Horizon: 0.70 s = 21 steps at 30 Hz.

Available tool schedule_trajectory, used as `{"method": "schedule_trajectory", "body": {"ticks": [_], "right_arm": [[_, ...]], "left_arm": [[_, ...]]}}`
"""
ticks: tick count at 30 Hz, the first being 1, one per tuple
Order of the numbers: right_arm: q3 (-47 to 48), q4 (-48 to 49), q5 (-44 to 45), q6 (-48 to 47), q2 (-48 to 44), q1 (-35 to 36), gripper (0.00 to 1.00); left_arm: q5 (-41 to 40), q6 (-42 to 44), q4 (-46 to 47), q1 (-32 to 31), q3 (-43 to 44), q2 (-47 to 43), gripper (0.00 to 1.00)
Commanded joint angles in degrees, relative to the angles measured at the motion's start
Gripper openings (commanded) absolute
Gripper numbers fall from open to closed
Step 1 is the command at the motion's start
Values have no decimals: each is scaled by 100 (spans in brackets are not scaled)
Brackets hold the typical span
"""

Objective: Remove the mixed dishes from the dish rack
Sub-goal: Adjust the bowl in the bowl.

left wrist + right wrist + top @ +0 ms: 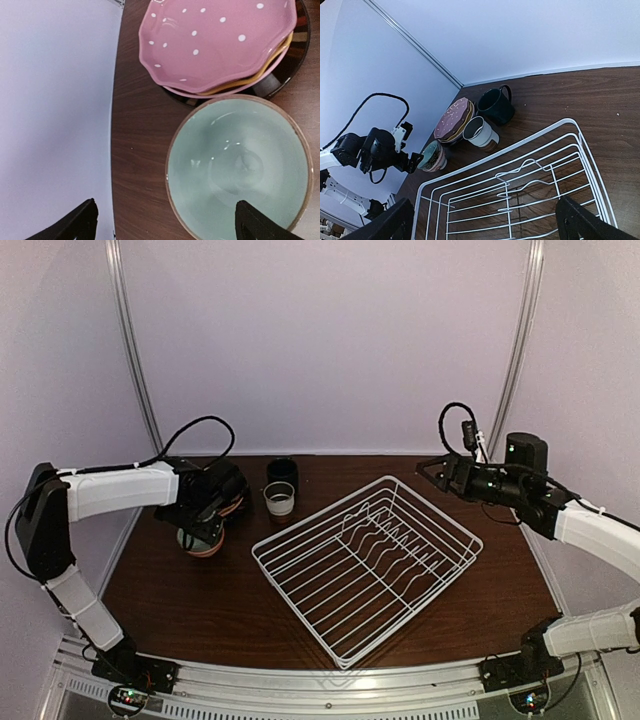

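**Robot laboratory test cell.** A dark wood-grain table [200,610] is enclosed by plain pale panels [330,340] at 9, 12 and 3 o'clock. Bare metal corner posts [135,360] stand at 11 and 1 o'clock. A slotted metal mounting rail [330,680] at 6 o'clock carries the two arm bases [135,672]. Exposed black cables [200,428] loop off the arms. A white wire dish rack [365,565] and crockery [452,122] are household ware set on this bench.

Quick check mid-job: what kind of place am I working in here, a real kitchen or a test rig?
Most likely an enclosed lab test cell, not a kitchen: plain pale walls with metal corner rails, a dark wood-grain table, and two arms bolted to an aluminium rail at its edge.
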Motion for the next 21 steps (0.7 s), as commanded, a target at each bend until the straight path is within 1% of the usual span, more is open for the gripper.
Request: {"method": "schedule_trajectory", "body": {"ticks": [1,8,15,21], "right_arm": [[-48,153,-89,62,-2,-42,100],[-83,173,-126,50,15,-60,100],[-143,227,-177,67,5,-104,100],[-153,231,-197,73,-15,-141,100]], "left_arm": [[-1080,-450,-689,-157,414,365,97],[-1635,-588,-1198,-335,797,956,98],[-1645,-229,-1153,-413,1060,1345,97],[-1736,-222,-1130,-418,1093,1659,97]]}}
